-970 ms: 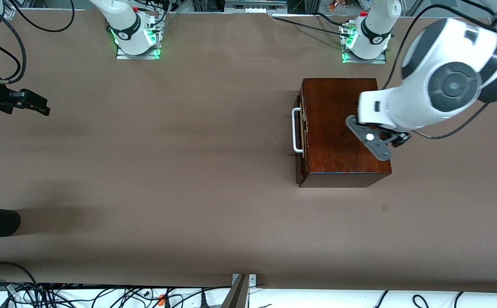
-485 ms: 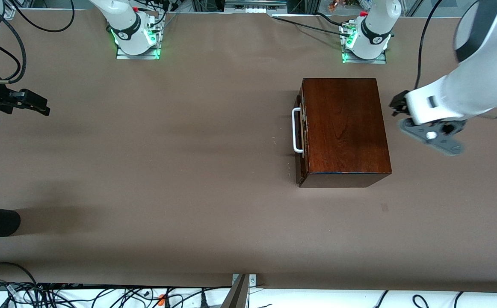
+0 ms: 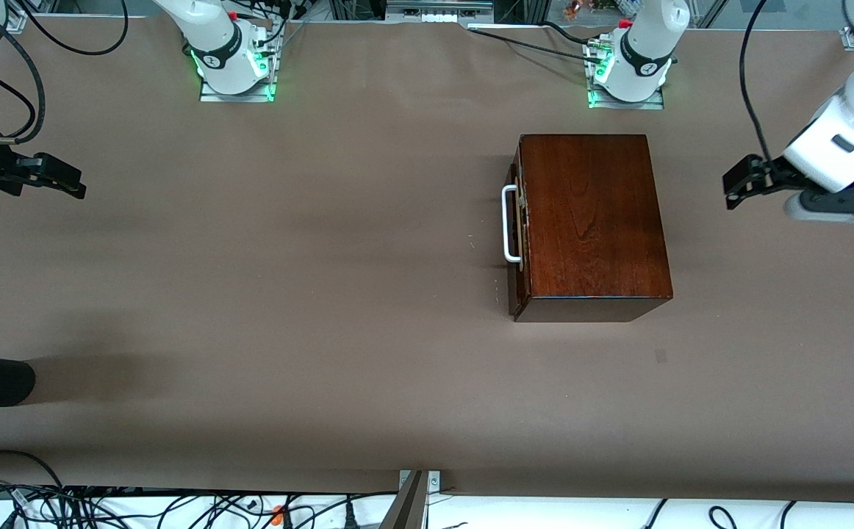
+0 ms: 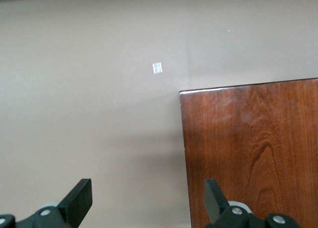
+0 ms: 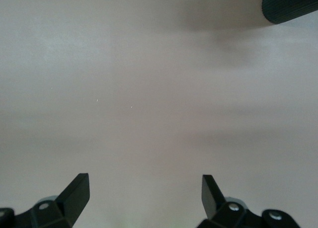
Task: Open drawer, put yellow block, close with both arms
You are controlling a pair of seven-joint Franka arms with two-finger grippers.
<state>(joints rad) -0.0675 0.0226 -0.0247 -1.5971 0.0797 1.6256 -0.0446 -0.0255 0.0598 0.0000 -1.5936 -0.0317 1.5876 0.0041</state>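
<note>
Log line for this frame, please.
drawer: shut | yellow block: not visible | left hand: open, empty, off box's end | right hand: open, empty, waiting

The left claw is up over the table, and its two black fingers stand wide apart with nothing between them. One finger is over the corner of the dark wooden box. A small pale square mark lies on the table near that corner.

Bare table spreads around the dark wooden box, seemingly the only obstacle, its handle side unobstructed.
</note>
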